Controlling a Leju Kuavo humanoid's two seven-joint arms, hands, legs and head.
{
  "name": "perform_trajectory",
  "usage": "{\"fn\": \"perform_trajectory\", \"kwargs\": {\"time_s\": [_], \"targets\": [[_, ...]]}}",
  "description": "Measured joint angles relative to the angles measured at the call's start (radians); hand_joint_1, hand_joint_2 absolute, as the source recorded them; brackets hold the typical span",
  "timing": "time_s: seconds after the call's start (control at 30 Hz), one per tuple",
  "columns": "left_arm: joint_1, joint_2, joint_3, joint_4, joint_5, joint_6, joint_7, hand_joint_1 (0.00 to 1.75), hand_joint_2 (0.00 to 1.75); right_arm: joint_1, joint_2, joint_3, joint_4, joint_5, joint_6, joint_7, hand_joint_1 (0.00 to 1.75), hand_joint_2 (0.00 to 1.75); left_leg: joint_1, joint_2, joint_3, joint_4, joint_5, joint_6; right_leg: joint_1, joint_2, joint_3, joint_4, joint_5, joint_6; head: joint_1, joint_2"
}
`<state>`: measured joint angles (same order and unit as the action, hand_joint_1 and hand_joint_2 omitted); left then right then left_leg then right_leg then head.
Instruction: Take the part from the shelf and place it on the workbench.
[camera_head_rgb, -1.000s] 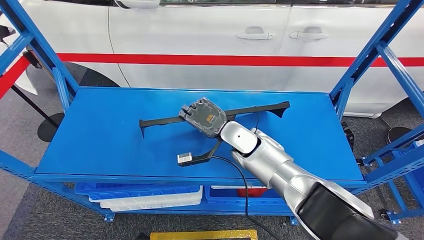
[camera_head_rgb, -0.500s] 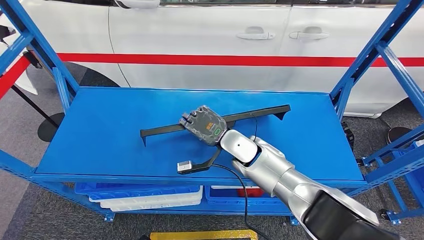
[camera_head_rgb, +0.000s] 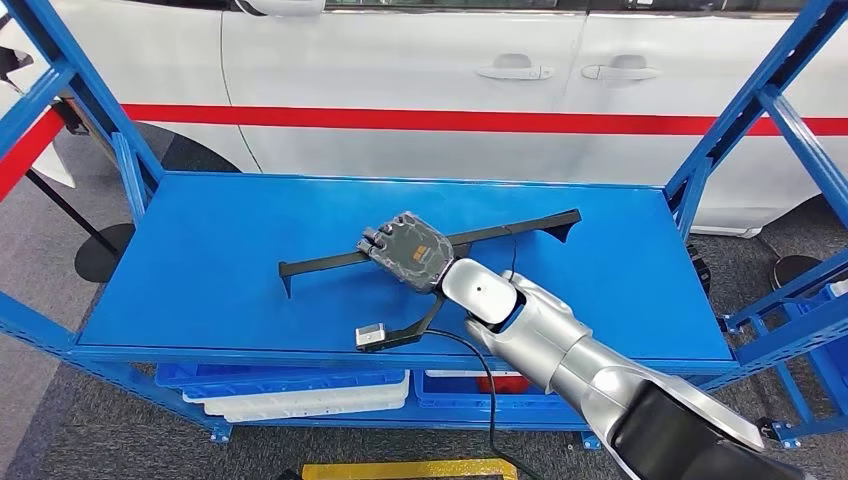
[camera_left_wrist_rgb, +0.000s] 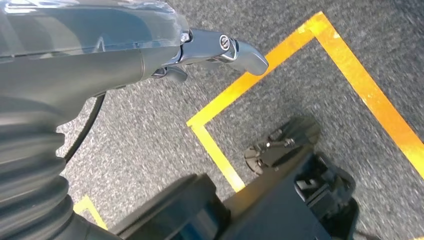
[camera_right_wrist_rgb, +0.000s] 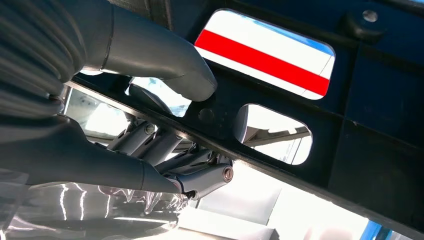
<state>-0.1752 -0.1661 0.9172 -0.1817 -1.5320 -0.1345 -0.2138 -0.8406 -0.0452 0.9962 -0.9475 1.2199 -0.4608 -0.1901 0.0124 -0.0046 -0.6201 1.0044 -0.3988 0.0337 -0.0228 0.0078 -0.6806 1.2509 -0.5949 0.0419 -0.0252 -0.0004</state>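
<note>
A long black part (camera_head_rgb: 322, 263) lies slantwise across the blue shelf board (camera_head_rgb: 200, 260) in the head view. My right hand (camera_head_rgb: 405, 250) sits over its middle and grips it. In the right wrist view the grey thumb (camera_right_wrist_rgb: 165, 60) presses one side of the black part (camera_right_wrist_rgb: 225, 107), which has cut-out holes, and the darker fingers (camera_right_wrist_rgb: 200, 177) wrap the other side. Whether the part still touches the board I cannot tell. My left hand (camera_left_wrist_rgb: 150, 55) hangs over the grey floor, a finger stretched out and nothing in it.
Blue uprights (camera_head_rgb: 740, 120) frame the shelf on both sides. A white car beyond a red barrier belt stands close behind. Blue and white bins (camera_head_rgb: 290, 395) sit on the level below. Yellow tape (camera_left_wrist_rgb: 260, 75) marks the floor.
My right hand has drawn a little toward me with the part in it, and the part's left end has swung nearer. The camera has shifted slightly.
</note>
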Motion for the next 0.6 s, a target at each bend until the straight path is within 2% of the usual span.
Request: {"fn": "perform_trajectory", "kwargs": {"time_s": [0.03,0.07,0.1,0.13,0.2,0.23,0.33,0.37,0.4,0.47,0.5,0.53,0.57,0.6], "targets": [[0.001,0.0,-0.001,0.0,0.0,0.0,0.0,0.0,1.75,0.0,-0.002,0.003,0.0,-0.001,0.001,-0.001,1.75,1.75,0.0,0.0,-0.002,0.002,0.001,0.0,0.0,-0.001,-0.012,0.032,-0.004,0.001,0.0,0.0],[0.002,0.0,-0.002,0.0,0.0,0.0,-0.001,0.0,1.75,0.0,-0.004,0.006,0.0,-0.002,0.001,-0.001,1.75,1.75,0.0,0.0,-0.005,0.005,0.001,-0.001,-0.001,-0.001,-0.005,0.026,0.012,0.0,0.0,0.0],[0.002,0.0,-0.003,0.0,0.0,0.001,-0.001,0.0,1.75,-0.001,-0.005,0.009,0.0,-0.002,0.002,-0.001,1.75,1.75,0.0,0.0,-0.007,0.009,0.001,-0.002,-0.001,-0.002,0.021,-0.02,0.042,-0.001,0.0,0.0],[0.002,-0.001,-0.003,0.0,0.0,0.001,-0.001,0.0,1.75,-0.003,-0.005,0.011,-0.001,-0.002,0.002,-0.001,1.75,1.75,0.0,-0.001,-0.01,0.013,0.001,-0.005,-0.001,-0.003,0.058,-0.09,0.073,-0.004,0.0,0.0],[0.002,-0.001,-0.004,0.0,0.0,0.001,-0.002,0.0,1.75,-0.008,-0.005,0.014,-0.002,-0.002,0.002,-0.001,1.75,1.75,-0.002,-0.002,-0.017,0.018,0.004,-0.016,0.003,-0.003,0.114,-0.2,0.11,-0.012,0.0,0.0],[0.002,-0.002,-0.004,0.0,0.0,0.001,-0.002,0.0,1.75,-0.01,-0.006,0.015,-0.003,-0.003,0.002,-0.001,1.75,1.75,-0.002,-0.002,-0.02,0.019,0.008,-0.023,0.006,-0.003,0.124,-0.224,0.114,-0.017,0.0,0.0],[0.004,-0.002,-0.004,0.0,0.0,0.0,-0.002,0.0,1.75,-0.011,-0.007,0.021,-0.004,-0.005,0.002,-0.001,1.75,1.75,-0.001,-0.003,-0.026,0.017,0.015,-0.044,0.009,-0.003,0.115,-0.234,0.127,-0.036,0.0,0.0],[0.005,-0.001,-0.004,0.0,0.0,0.0,-0.002,0.0,1.75,-0.012,-0.007,0.023,-0.004,-0.006,0.002,-0.001,1.75,1.75,0.0,-0.002,-0.032,0.03,-0.001,-0.05,0.007,-0.005,0.111,-0.237,0.134,-0.045,0.0,0.0],[0.005,-0.001,-0.004,0.0,0.0,0.0,-0.002,0.0,1.75,-0.014,-0.007,0.025,-0.004,-0.008,0.002,-0.001,1.75,1.75,0.001,-0.002,-0.045,0.063,-0.033,-0.054,0.005,-0.007,0.106,-0.241,0.142,-0.053,0.0,0.0],[0.006,-0.001,-0.004,0.0,0.001,0.0,-0.002,0.0,1.75,-0.016,-0.007,0.028,-0.005,-0.014,0.004,-0.002,1.75,1.75,0.002,-0.001,-0.083,0.185,-0.124,-0.06,0.006,-0.01,0.089,-0.242,0.156,-0.063,0.0,0.0],[0.006,0.0,-0.004,0.0,0.001,0.0,-0.002,0.0,1.75,-0.016,-0.007,0.03,-0.005,-0.018,0.004,-0.002,1.75,1.75,0.003,-0.001,-0.1,0.25,-0.158,-0.063,0.008,-0.01,0.08,-0.24,0.163,-0.064,0.0,0.0],[0.007,0.0,-0.004,0.0,0.002,0.0,-0.002,0.0,1.75,-0.016,-0.007,0.033,-0.006,-0.021,0.004,-0.003,1.75,1.75,0.003,-0.001,-0.105,0.291,-0.173,-0.065,0.009,-0.01,0.07,-0.239,0.17,-0.064,0.0,0.0],[0.008,0.0,-0.004,0.0,0.003,0.0,-0.002,0.0,1.75,-0.016,-0.008,0.036,-0.006,-0.023,0.005,-0.004,1.75,1.75,0.003,-0.001,-0.094,0.298,-0.169,-0.066,0.01,-0.01,0.06,-0.236,0.176,-0.063,0.0,0.0],[0.008,0.001,-0.004,0.0,0.005,0.0,-0.002,0.0,1.75,-0.016,-0.008,0.039,-0.006,-0.025,0.004,-0.006,1.75,1.75,0.003,-0.001,-0.063,0.265,-0.148,-0.065,0.01,-0.01,0.05,-0.232,0.181,-0.061,0.0,0.0]]}}
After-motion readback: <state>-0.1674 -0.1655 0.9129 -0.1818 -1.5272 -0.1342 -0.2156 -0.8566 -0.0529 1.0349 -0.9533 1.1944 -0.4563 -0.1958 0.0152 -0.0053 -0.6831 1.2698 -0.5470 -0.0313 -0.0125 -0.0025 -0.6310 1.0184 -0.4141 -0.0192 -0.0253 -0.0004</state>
